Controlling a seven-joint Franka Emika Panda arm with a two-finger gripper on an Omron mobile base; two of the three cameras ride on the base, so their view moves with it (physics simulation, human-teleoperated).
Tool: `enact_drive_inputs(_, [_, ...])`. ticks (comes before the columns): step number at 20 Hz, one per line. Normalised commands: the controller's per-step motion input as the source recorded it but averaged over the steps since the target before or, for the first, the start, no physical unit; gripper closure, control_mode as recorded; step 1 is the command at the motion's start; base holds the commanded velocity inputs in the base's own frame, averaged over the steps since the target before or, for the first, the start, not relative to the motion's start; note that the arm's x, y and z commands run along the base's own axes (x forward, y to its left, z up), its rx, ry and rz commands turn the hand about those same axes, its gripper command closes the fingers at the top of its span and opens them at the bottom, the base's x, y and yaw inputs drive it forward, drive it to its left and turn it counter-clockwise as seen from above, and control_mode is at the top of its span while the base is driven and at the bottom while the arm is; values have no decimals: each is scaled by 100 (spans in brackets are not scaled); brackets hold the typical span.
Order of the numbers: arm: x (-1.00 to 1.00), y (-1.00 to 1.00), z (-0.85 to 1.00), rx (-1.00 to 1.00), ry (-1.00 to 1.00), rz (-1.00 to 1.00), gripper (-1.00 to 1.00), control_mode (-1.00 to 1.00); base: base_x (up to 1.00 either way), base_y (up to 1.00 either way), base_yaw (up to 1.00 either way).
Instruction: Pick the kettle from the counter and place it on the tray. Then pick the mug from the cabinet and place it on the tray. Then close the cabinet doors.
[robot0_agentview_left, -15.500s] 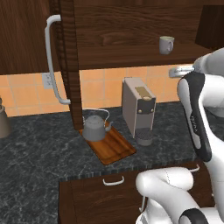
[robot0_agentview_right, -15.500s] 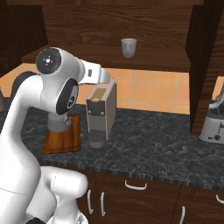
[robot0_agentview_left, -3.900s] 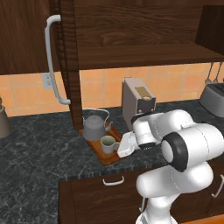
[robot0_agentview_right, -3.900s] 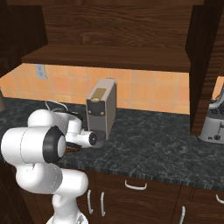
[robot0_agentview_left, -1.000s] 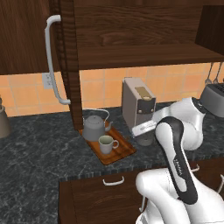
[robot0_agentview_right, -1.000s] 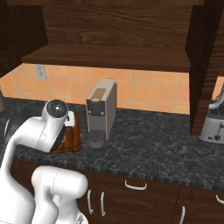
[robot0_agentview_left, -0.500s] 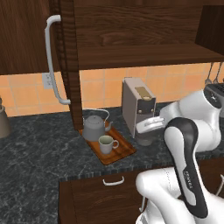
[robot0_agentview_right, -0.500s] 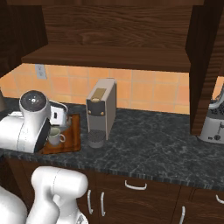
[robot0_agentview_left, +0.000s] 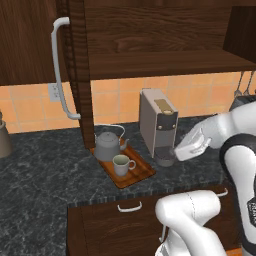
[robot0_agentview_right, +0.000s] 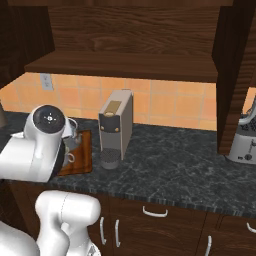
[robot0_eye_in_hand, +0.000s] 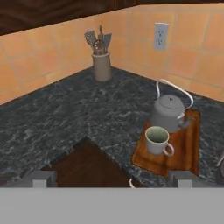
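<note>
The grey kettle (robot0_agentview_left: 107, 145) and the off-white mug (robot0_agentview_left: 121, 164) both stand on the reddish wooden tray (robot0_agentview_left: 137, 172), on the dark counter (robot0_agentview_left: 45, 175). From the hand view the kettle (robot0_eye_in_hand: 169, 112) sits behind the mug (robot0_eye_in_hand: 157, 140) on the tray (robot0_eye_in_hand: 186, 148). My gripper (robot0_eye_in_hand: 111, 177) is open and empty, well back from the tray. Its hand (robot0_agentview_left: 189, 146) hovers in front of the coffee machine. The cabinet (robot0_agentview_left: 165, 62) is open with a bare shelf. Its left door (robot0_agentview_left: 79, 75) and right door (robot0_agentview_right: 231, 75) stand swung out. My arm hides part of the kettle in the right base view.
A beige coffee machine (robot0_agentview_left: 159, 125) stands just right of the tray. A utensil jar (robot0_eye_in_hand: 102, 63) sits in the back corner left of a wall outlet (robot0_eye_in_hand: 161, 36). A grey appliance (robot0_agentview_right: 244, 142) stands at the far right. Drawers with small handles (robot0_agentview_left: 130, 207) run under the counter edge.
My hand has drawn away from the tray, to the right in the left base view, and now hovers before the coffee machine. The kettle and mug have stayed put.
</note>
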Motion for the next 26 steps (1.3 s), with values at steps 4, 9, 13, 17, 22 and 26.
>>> enact_drive_inputs(4, [-50,17,16,-11,-34,31,-100,-100,0,0,0])
enact_drive_inputs(9, [-31,31,23,-14,-28,27,-100,-100,0,0,0])
enact_drive_inputs(13, [-32,25,24,-7,-25,23,-100,-100,0,0,0])
enact_drive_inputs(17, [-32,17,20,0,-17,18,-100,-100,0,0,0])
enact_drive_inputs(22, [-25,17,27,0,-22,25,-100,-100,0,0,0])
enact_drive_inputs(26, [-31,10,25,-1,-37,32,-100,-100,0,0,0])
